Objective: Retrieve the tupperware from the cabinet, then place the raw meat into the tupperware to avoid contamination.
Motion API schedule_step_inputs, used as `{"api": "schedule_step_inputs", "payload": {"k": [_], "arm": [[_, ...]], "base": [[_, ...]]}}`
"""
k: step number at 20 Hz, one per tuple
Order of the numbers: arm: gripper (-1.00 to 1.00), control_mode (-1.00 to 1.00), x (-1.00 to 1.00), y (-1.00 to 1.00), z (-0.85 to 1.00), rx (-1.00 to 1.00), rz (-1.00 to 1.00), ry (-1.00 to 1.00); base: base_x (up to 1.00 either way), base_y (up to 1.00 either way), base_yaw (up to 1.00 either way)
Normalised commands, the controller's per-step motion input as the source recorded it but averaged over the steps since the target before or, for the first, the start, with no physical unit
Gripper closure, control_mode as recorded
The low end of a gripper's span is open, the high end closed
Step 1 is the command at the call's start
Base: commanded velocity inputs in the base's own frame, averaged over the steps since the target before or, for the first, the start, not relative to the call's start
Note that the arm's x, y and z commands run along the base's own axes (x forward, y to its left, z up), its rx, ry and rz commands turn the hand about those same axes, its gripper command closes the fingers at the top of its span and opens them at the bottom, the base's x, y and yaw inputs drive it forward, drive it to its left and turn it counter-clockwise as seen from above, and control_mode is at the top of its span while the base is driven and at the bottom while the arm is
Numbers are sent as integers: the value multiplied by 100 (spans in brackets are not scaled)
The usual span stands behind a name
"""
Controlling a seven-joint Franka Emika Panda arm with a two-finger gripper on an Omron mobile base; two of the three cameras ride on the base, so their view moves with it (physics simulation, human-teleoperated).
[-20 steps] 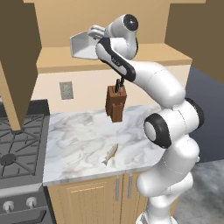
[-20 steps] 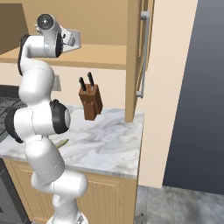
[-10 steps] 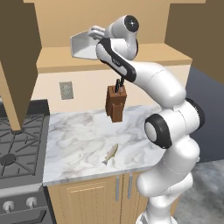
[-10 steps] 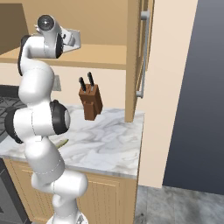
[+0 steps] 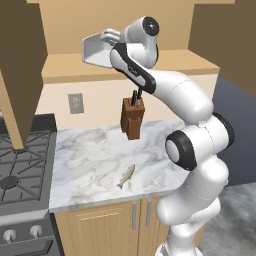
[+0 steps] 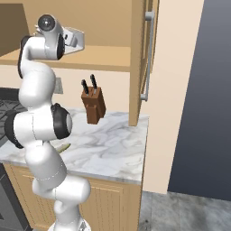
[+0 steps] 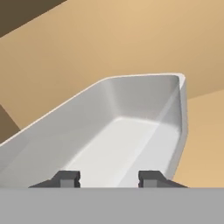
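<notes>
Marble counter (image 5: pixel 95 160) fills the middle of your left base view, with the stove (image 5: pixel 17 170) at the far left edge and light-wood doors below. Look to the upper centre of that frame: the tupperware (image 5: pixel 95 50) is held just above the open shelf of the cabinet (image 5: pixel 60 70), tilted up on its side, and the gripper (image 5: pixel 111 39) is right at its near end, apparently gripping it. Below the shelf the knife block (image 5: pixel 132 117) stands at the back of the counter, and the raw meat (image 5: pixel 126 177) lies lower down near the counter's front edge, well apart from the hand.

Your right base view puts the gripper (image 6: pixel 67 38) and the white tub (image 6: pixel 76 39) in the upper left, with the cabinet's open door and its silver bar handle (image 6: pixel 146 56) to the right of centre. The knife block (image 6: pixel 92 104) is mid-frame, and a sliver of the fish (image 6: pixel 63 147) peeks from behind the arm.

Through the hand view the tub's interior (image 7: pixel 127 131) spreads straight ahead of the two fingertips (image 7: pixel 66 178), which stand partly apart at the bottom of the frame. You cannot tell from these pictures whether they are clamped on the rim.
</notes>
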Motion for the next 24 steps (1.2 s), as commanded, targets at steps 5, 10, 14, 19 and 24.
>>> {"api": "schedule_step_inputs", "payload": {"k": [5, 10, 14, 19, 24], "arm": [[100, -100, -2, 0, 0, 0, 0, -2], [100, -100, -18, 0, 2, 0, 0, -9], [100, -100, -45, 0, 0, 0, 0, -9], [100, -100, -79, 2, 0, 0, 5, -9], [100, -100, -84, 2, 1, 0, 8, -1]], "base": [[0, 0, 0], [0, 0, 0], [0, 0, 0], [0, 0, 0], [0, 0, 0]]}}
